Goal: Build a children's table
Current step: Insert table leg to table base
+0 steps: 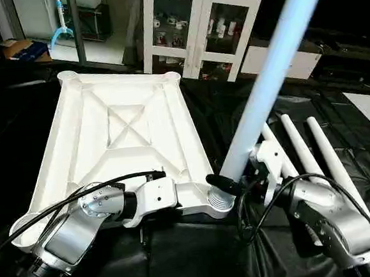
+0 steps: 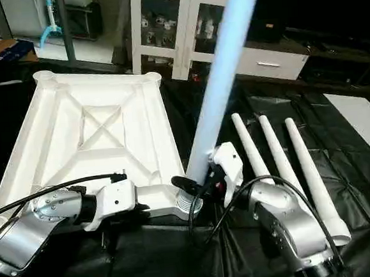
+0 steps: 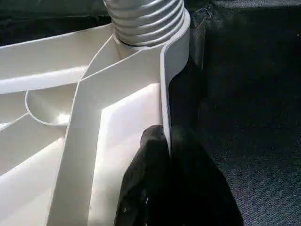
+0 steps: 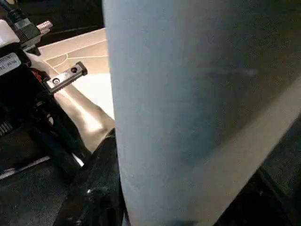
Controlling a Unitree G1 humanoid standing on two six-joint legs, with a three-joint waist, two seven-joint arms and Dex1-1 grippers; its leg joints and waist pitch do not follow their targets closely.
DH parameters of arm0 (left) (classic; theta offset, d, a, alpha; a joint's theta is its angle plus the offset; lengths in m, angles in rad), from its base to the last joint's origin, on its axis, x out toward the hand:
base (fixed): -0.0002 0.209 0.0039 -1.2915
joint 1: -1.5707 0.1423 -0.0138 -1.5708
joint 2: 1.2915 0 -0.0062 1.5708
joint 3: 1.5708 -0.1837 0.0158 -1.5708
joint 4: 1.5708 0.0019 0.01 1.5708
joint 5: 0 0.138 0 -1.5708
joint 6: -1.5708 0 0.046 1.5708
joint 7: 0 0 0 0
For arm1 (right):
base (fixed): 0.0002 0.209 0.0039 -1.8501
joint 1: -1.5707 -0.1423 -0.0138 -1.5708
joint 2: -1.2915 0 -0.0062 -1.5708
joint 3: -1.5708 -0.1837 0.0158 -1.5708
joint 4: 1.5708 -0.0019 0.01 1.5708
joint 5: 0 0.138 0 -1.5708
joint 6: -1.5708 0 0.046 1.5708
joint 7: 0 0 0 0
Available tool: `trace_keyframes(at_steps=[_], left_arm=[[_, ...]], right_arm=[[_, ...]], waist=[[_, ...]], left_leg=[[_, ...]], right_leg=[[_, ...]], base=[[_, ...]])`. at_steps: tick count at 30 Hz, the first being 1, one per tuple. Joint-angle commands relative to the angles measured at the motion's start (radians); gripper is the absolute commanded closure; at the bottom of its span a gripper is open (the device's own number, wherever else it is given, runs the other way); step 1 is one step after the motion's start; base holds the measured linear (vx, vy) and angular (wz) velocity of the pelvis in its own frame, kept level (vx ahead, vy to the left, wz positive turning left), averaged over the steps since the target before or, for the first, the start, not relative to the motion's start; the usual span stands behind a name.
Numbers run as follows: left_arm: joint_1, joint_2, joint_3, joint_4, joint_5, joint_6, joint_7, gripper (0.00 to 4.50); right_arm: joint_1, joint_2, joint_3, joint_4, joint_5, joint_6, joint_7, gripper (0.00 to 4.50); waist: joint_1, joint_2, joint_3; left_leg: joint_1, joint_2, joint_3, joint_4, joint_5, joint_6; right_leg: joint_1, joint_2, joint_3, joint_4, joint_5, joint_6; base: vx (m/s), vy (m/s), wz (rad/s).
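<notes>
A white glass-door cabinet stands behind black floor sheeting.

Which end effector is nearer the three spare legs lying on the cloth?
Right. The right end effector grips the upright leg just beside the spare legs; the left end effector clamps the tabletop rim, farther away.

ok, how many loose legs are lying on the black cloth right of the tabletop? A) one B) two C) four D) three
D: three white legs lie side by side on the black cloth, right of the tabletop; a fourth leg stands at the near corner socket, held by the right pincer.
</notes>
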Motion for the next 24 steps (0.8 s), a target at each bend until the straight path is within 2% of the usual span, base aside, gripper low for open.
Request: trace_keyframes(at_steps=[1,4,9,16,21,24], left_arm=[[-0.007,-0.008,0.002,-0.020,0.008,-0.011,0.012,4.50],[-0.010,-0.010,0.002,-0.018,0.012,-0.010,0.011,4.50],[-0.012,-0.010,0.004,-0.016,0.011,-0.009,0.010,4.50],[-0.010,-0.009,0.006,-0.015,0.012,-0.010,0.008,4.50],[-0.007,-0.006,0.007,-0.020,0.010,-0.007,0.007,4.50],[-0.005,-0.003,0.008,-0.022,0.008,-0.006,0.005,4.50]], right_arm=[[0.072,-0.007,0.025,0.130,-0.042,0.043,-0.022,2.64],[0.082,0.011,-0.005,0.156,-0.037,0.009,-0.054,2.64],[0.092,0.012,-0.001,0.171,-0.053,0.012,-0.062,2.64],[0.093,-0.007,0.042,0.183,-0.091,0.032,-0.032,2.64],[0.077,0.000,0.030,0.194,-0.081,0.016,-0.049,2.64],[0.061,0.013,0.015,0.198,-0.076,0.011,-0.072,2.64]], waist=[[-0.014,0.028,-0.025],[-0.021,0.029,-0.022],[-0.031,0.034,-0.021],[-0.031,0.034,-0.019],[-0.031,0.035,-0.018],[-0.034,0.038,-0.018]], left_leg=[[0.039,0.073,-0.058,-0.108,-0.605,-0.120],[0.040,0.073,-0.063,-0.109,-0.642,-0.124],[0.039,0.073,-0.071,-0.119,-0.691,-0.138],[0.043,0.073,-0.068,-0.119,-0.697,-0.134],[0.045,0.073,-0.068,-0.119,-0.706,-0.134],[0.043,0.072,-0.071,-0.122,-0.721,-0.139]], right_leg=[[-0.025,-0.061,0.031,-0.102,-0.554,-0.095],[-0.026,-0.061,0.027,-0.106,-0.590,-0.089],[-0.021,-0.058,0.018,-0.107,-0.579,-0.088],[-0.026,-0.061,0.021,-0.114,-0.580,-0.087],[-0.028,-0.060,0.021,-0.115,-0.590,-0.084],[-0.027,-0.059,0.018,-0.116,-0.591,-0.082]], base=[[0.000,0.000,0.00],[0.000,0.000,0.00],[0.000,0.000,0.00],[0.000,0.000,0.00],[0.000,0.000,0.00],[0.000,0.000,0.00]])
